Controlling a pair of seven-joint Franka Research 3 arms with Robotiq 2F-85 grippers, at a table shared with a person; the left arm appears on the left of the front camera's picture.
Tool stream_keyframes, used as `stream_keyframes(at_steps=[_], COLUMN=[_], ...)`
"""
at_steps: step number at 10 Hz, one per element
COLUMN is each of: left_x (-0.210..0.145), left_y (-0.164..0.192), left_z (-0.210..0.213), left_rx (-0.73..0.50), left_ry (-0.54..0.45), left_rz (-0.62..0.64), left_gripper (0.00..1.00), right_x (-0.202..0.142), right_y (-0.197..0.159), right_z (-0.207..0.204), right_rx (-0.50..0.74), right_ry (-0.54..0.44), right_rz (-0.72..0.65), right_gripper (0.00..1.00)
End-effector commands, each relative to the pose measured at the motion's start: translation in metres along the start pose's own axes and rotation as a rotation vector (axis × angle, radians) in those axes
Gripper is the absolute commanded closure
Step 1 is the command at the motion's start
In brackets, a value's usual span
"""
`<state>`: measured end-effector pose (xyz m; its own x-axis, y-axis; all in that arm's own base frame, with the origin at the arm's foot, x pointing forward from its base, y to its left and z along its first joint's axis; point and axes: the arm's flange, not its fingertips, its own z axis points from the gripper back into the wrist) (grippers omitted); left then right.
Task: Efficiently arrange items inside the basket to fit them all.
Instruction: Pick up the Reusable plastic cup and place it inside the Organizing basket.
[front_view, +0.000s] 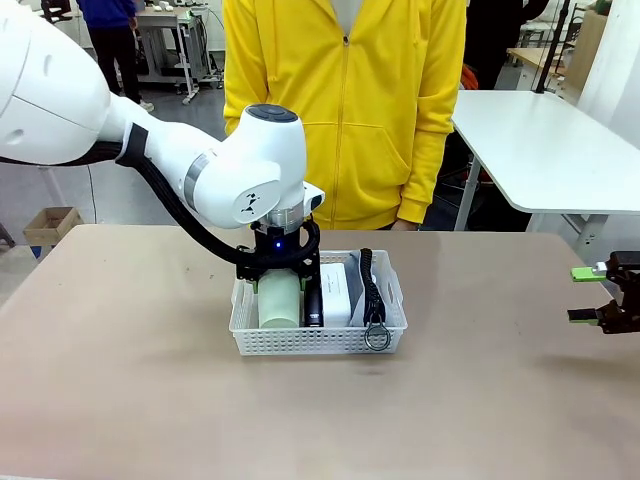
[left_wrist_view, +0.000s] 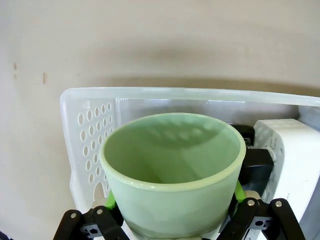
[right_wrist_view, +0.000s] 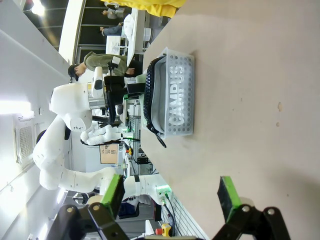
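The left end effector (left_wrist_view: 175, 220) grips the pale green tumbler cup (left_wrist_view: 172, 172), probably rigid and slippery, around its wall, while the right end effector (right_wrist_view: 170, 197) stands open.

A robotics lab or workshop is shown. A beige worktop (front_view: 120, 400) is shared with a person in a yellow hooded jacket (front_view: 345, 100). Behind, white tables (front_view: 545, 150), equipment racks (front_view: 170, 40), a cardboard box (front_view: 50, 225) on the floor and strip ceiling lights (right_wrist_view: 37, 7) are seen.
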<state>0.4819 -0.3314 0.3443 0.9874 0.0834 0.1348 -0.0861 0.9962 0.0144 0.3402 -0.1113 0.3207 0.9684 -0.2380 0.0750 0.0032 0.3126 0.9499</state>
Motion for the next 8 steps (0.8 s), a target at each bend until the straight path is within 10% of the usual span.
stream_keyframes(at_steps=[1, 8], left_x=[0.004, 0.001], left_y=[-0.007, 0.016], left_z=[0.0, 0.051], left_rx=[0.047, 0.017], left_ry=[-0.028, -0.098], left_rz=[0.02, 0.049], left_gripper=[0.0, 0.0], right_x=[0.001, 0.001], right_y=[0.003, 0.003], right_z=[0.0, 0.0], right_rx=[0.014, 0.014], right_ry=[-0.013, -0.013], right_rz=[0.0, 0.0], right_gripper=[0.0, 0.0])
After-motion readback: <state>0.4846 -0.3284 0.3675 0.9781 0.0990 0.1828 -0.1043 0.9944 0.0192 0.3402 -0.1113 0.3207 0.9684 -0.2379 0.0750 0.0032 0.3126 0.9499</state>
